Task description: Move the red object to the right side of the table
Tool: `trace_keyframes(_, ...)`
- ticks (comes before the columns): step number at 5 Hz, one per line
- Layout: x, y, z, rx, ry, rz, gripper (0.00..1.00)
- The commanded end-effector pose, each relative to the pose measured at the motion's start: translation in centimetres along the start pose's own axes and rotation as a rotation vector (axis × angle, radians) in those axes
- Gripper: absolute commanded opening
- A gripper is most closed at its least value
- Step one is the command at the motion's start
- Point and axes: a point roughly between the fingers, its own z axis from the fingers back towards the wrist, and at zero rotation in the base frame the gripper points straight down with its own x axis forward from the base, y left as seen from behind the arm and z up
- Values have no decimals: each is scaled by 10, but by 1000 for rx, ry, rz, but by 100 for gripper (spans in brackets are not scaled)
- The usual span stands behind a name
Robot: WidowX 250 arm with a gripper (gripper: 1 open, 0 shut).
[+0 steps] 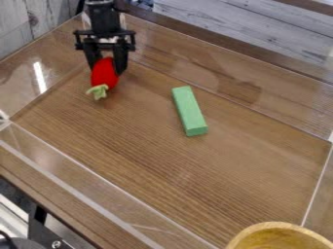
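Camera view from above one corner: we are seeing the black claw (105, 66) pointing steeply down at the upper left of the tabletop (196, 185). Its two fingers are straddling the red toy fruit (101, 75), one on each side of the red body. We are reading them as closing on the fruit, but we cannot tell whether they are really pressing it or just standing beside it. The fruit is sitting tilted, red part up between the fingers, pale green stem end poking out at lower left, close to or touching the wood; contact is too small to judge. We are seeing the fruit in the left part of the tabletop, near the far left clear wall (39, 58). The long green block (190, 110) is lying flat near the middle, well apart from the fruit, to its right. A yellowish round rim (279, 236) is showing at the bottom right corner, outside the clear wall.
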Motion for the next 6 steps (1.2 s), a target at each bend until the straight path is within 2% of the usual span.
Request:
trace_keyframes(1,-5,-3,12,25,-60,-13,100)
trace_keyframes(2,-14,-4,8,23,-60,-10,0)
trace_keyframes(4,-19,-35,56,3,-120,-117,0)
trace_keyframes(5,-24,-65,57,-4,-113,-187,0)
trace_keyframes(6,-28,-95,48,3,-98,-259,0)
